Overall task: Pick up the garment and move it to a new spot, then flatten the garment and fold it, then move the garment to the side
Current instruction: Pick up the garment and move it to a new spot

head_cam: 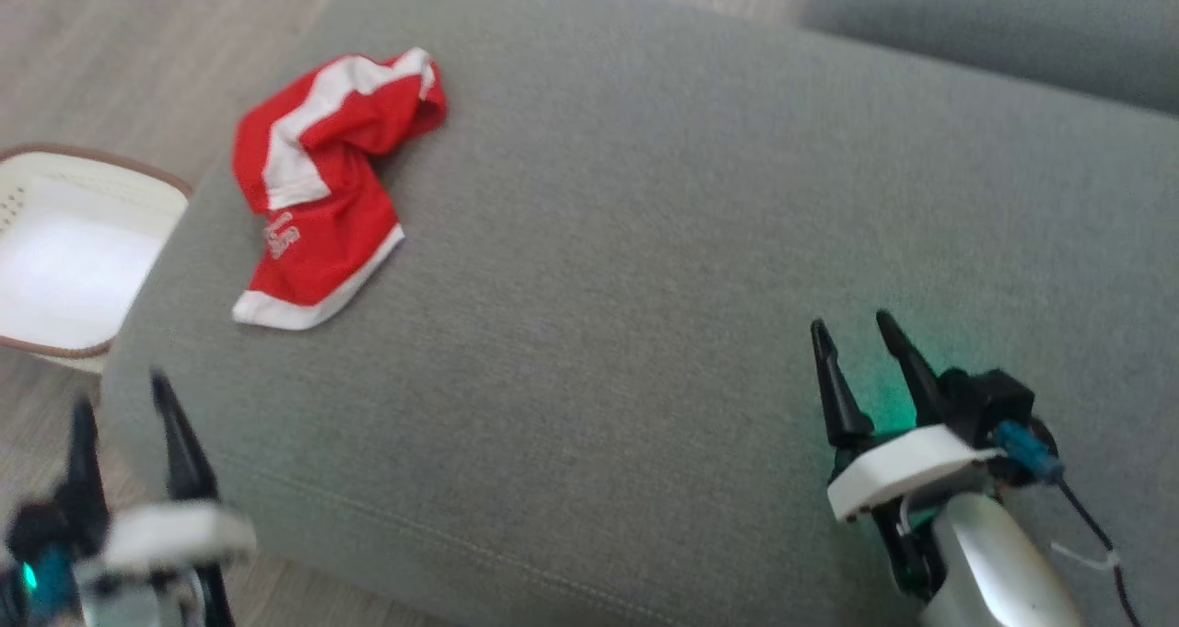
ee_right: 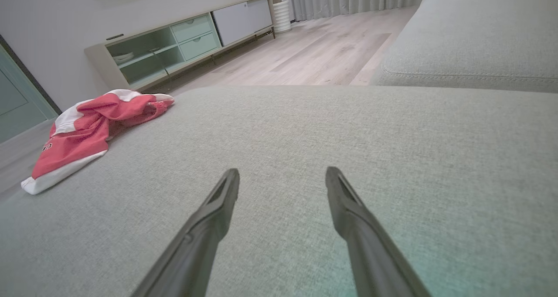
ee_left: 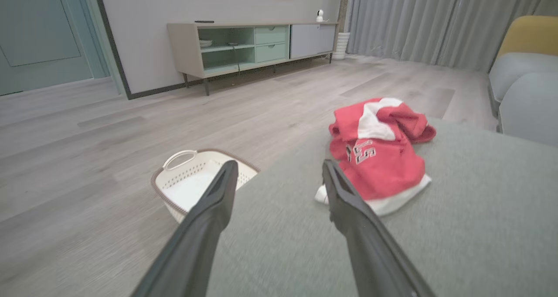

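**Arms.** The left pincer point(head_cam: 122, 395) hovers at the near left corner of the grey sofa cushion point(head_cam: 645, 240), fingers pointing up the head view and set apart with nothing between them. In its own wrist view the left pincer point(ee_left: 279, 164) aims along the cushion point(ee_left: 479, 209) toward the garment. The right pincer point(head_cam: 849, 321) hangs low over the near right part of the cushion, likewise spread and holding nothing. A green glow falls on the fabric beside it. In the right wrist view this pincer point(ee_right: 282, 170) stands over bare cushion point(ee_right: 348, 127).

**Task item.** The red garment with white panels point(head_cam: 318, 194) lies crumpled on the far left part of the cushion, well apart from both pincers. White lettering shows on it point(ee_left: 383, 166).

**Containers.** A white perforated laundry basket with a brown rim point(head_cam: 92, 159) stands on the floor just beyond the cushion's left edge. Its pale bottom shows point(ee_left: 183, 181).

**Limits.** The left pincer is blurred in the head view, and both arms are cut off at the bottom edge. The basket is partly cut off at the left edge, its interior washed out. The garment point(ee_right: 74, 135) type cannot be told for certain.
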{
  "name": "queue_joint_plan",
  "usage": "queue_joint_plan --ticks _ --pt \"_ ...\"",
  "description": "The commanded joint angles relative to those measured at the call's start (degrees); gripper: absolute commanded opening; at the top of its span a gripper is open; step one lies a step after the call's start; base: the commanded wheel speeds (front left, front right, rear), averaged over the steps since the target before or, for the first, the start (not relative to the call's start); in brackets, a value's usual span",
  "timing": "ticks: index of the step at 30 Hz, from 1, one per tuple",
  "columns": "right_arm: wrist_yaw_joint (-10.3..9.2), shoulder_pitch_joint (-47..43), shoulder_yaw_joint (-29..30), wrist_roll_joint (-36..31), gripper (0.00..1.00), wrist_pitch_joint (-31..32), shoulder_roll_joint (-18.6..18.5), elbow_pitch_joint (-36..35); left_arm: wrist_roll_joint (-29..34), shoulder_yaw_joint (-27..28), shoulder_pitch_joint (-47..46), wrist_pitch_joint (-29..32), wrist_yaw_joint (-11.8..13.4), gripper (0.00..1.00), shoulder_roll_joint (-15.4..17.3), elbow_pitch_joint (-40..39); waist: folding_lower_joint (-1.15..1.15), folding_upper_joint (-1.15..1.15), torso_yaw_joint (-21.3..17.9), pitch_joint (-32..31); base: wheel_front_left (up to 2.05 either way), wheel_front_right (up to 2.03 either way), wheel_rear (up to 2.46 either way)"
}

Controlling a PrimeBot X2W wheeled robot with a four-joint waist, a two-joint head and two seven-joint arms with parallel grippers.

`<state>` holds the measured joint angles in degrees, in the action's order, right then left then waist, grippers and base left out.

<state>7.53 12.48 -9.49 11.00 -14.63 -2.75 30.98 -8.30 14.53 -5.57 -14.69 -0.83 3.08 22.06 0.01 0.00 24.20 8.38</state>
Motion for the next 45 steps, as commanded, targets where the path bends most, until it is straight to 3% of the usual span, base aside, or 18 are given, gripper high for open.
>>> queue_joint_plan --ticks 1,8,15,23,30,31,32,33,36,45 --pt "-0.04 2.4 -1.3 -0.9 1.0 -0.4 -0.1 -2.2 0.0 2.3 -4.5 -0.3 -0.8 1.0 2.1 -0.9 -0.01 0.0 -1.9 3.2 0.0 0.0 0.0" --pt "-0.04 4.5 -0.2 -4.6 1.0 -0.4 -0.1 -3.8 0.7 1.2 -19.0 -0.3 -5.0 1.0 7.3 6.7 -0.01 0.0 -4.5 9.5 0.0 0.0 0.0" --pt "-0.04 7.6 1.2 -6.6 1.0 -0.4 -0.1 -6.0 -1.2 -3.3 -32.6 -0.3 -6.6 1.0 12.9 20.6 -0.01 0.0 -7.8 15.6 0.0 0.0 0.0" --pt "-0.04 8.9 2.8 -7.8 1.0 -0.4 -0.1 -7.1 -2.5 -6.6 -40.8 0.4 -6.5 1.0 17.2 35.8 -0.01 0.0 -10.5 19.5 0.0 0.0 0.0" --pt "-0.04 9.0 4.2 -8.5 1.0 -0.4 -0.1 -7.9 -1.7 -6.7 -44.1 -0.1 -2.2 1.0 18.9 42.7 -0.01 0.0 -11.1 20.9 0.0 0.0 0.0" --pt "-0.04 9.0 4.3 -8.5 1.0 -0.4 -0.1 -7.9 -1.6 -6.8 -44.3 -0.1 -2.1 0.92 18.8 43.0 -0.01 0.0 -11.0 21.0 0.0 0.0 0.0" --pt "-0.04 9.1 4.4 -8.4 1.0 -0.4 -0.1 -7.9 -1.5 -7.0 -44.5 -0.2 -2.0 0.15 18.8 43.2 -0.01 0.0 -10.9 21.0 0.0 0.0 0.0" --pt "-0.04 9.1 4.3 -8.3 1.0 -0.4 -0.1 -7.8 -1.4 -7.1 -44.7 -0.2 -1.9 0.0 18.7 43.4 -0.01 0.0 -10.9 21.0 0.0 0.0 0.0" --pt "-0.04 9.2 4.0 -7.9 1.0 -0.4 -0.1 -7.4 -0.9 -7.6 -44.9 -0.3 -1.5 0.0 18.9 41.3 -0.01 0.0 -10.6 20.2 0.0 0.0 0.0" --pt "-0.04 8.5 2.0 -2.3 1.0 -0.4 -0.1 -6.3 2.6 -11.8 -46.6 -0.3 -4.5 0.0 18.3 21.0 -0.01 0.0 -13.3 12.3 0.0 0.0 0.0"
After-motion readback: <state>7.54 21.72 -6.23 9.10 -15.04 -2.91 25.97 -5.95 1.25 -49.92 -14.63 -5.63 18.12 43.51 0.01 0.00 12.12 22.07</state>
